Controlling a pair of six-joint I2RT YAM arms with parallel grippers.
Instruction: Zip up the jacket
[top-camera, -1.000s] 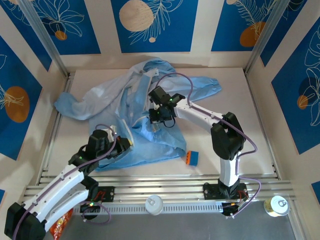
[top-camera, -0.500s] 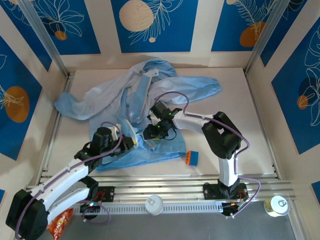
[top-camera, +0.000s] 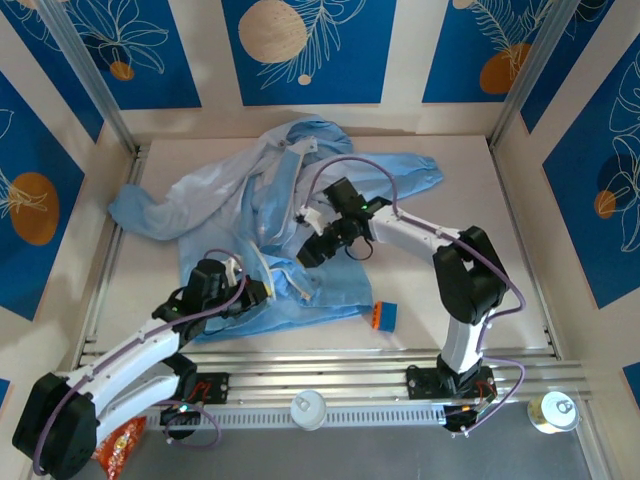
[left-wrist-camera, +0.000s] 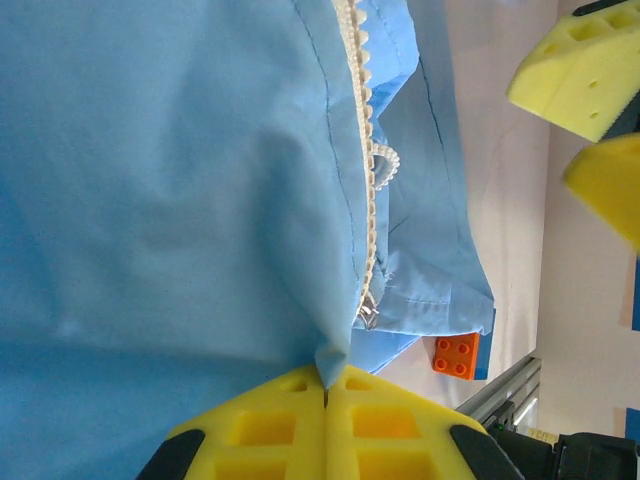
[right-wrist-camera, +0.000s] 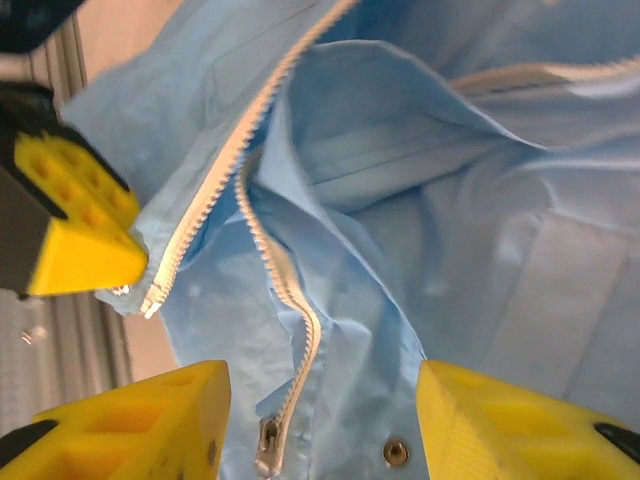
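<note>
Top external view: the light-blue jacket (top-camera: 215, 200) lies rumpled across the table (top-camera: 500, 250), with its hood toward the far wall and its hem toward the arms. The left gripper (top-camera: 258, 291) has its jaws pressed together on a fold of hem. In the left wrist view the yellow pads (left-wrist-camera: 270, 420) meet on the fabric, just beside the loose end of one zipper row (left-wrist-camera: 366, 200).

The right gripper (right-wrist-camera: 320, 385) hangs over the open front, jaws apart and holding nothing. The slider (right-wrist-camera: 268, 436) sits at the foot of the other row, between its fingers. The two rows look unjoined at the bottom, so the ends probably need mating first. To do that well, the right jaws should close low on the slider itself, not on slack cloth. The left hold should keep the hem taut and flat so the ends line up squarely.
</note>
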